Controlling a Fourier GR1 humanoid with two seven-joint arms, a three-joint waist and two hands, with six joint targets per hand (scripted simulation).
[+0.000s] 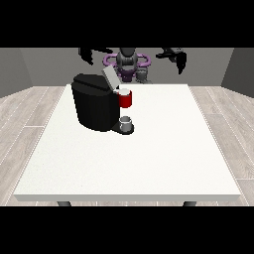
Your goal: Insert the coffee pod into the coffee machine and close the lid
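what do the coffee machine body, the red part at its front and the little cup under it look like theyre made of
Coffee machine: probably matte black plastic, with little shine. Red part: likely smooth coloured plastic. Cup: grey, possibly metal or plastic; the look leaves it open.

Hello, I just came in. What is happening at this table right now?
A robot stands behind a white table with both hands raised, touching nothing: one hand at the view's left and one hand at the view's right. On the table stands a black coffee machine with its lid open. A red part sits at its head, and a small grey cup below.
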